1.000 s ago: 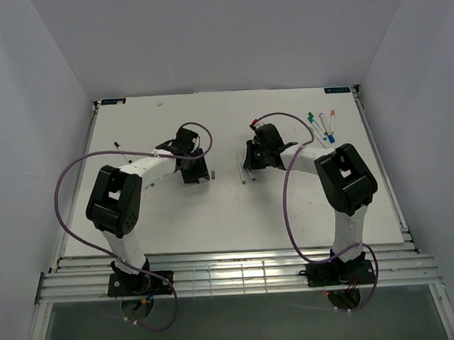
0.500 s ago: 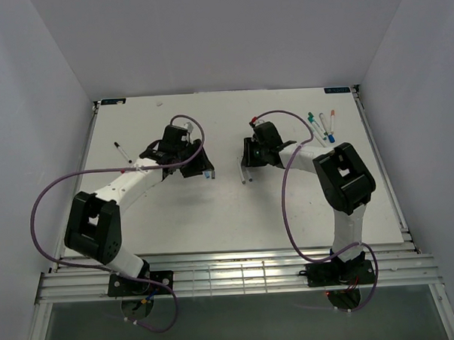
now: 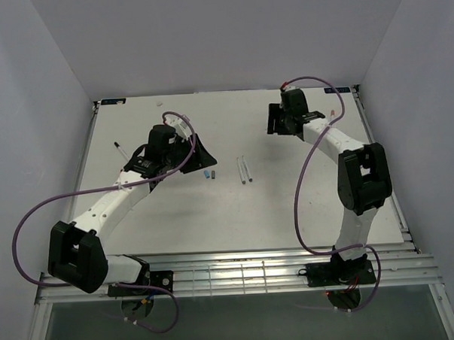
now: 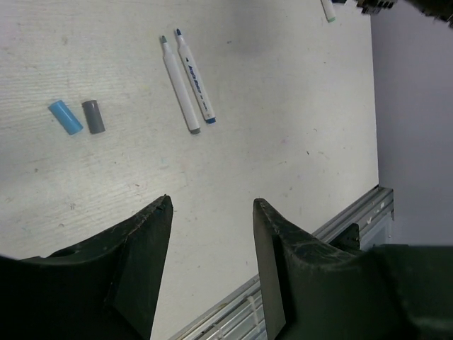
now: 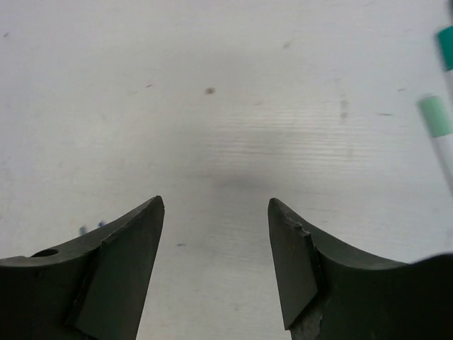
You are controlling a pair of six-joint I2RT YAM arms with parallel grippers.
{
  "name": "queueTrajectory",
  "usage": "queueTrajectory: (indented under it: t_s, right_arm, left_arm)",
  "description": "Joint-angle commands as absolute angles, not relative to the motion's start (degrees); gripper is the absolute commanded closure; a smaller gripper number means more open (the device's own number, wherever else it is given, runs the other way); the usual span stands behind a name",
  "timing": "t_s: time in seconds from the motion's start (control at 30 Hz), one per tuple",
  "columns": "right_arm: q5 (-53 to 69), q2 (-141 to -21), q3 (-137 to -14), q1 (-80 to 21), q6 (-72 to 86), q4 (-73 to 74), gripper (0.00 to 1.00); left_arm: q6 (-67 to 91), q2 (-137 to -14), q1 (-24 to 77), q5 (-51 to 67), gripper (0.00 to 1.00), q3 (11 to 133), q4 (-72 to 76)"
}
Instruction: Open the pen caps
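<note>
Two uncapped white pens (image 3: 243, 170) lie side by side mid-table, also in the left wrist view as pens (image 4: 187, 81). Left of them lie a blue pen cap (image 4: 65, 117) and a grey pen cap (image 4: 93, 116), seen from above as a small pair of caps (image 3: 207, 174). My left gripper (image 3: 198, 152) hovers back-left of the caps, open and empty (image 4: 212, 202). My right gripper (image 3: 278, 121) is over the back of the table, open and empty (image 5: 216, 202). At the right edge of its view are a teal cap (image 5: 446, 46) and a green cap (image 5: 434, 117), both on pens.
A black-capped pen (image 3: 119, 150) lies alone at the far left. An orange-ended pen (image 3: 332, 115) shows just right of the right arm, which hides the others there. A metal rail (image 3: 231, 268) runs along the table's near edge. Purple cables loop off both arms.
The right gripper has opened and swung from the two mid-table pens to the back right. The left gripper has risen, away from the blue and grey caps.
</note>
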State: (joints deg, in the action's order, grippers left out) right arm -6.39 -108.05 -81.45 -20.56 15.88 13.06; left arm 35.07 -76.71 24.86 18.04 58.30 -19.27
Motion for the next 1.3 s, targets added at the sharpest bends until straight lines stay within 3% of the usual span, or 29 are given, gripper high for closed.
queueTrajectory:
  t_s: [0.0, 0.47, 1.27]
  right_arm:
    - [-11.51, -107.23, -84.20, -15.57, 12.66, 19.86, 0.33]
    - [-14.06, -110.20, -83.23, -4.75, 6.95, 20.21, 0.23]
    - [-10.90, -117.95, -82.88, -0.88, 2.73, 16.79, 0.28]
  left_arm:
    - [35.42, -75.41, 24.96, 22.84, 0.41, 56.78, -16.44]
    - [39.37, -75.59, 24.96, 28.30, 0.39, 51.51, -9.41]
    - [39.29, -79.19, 24.96, 31.82, 0.38, 51.33, -7.74]
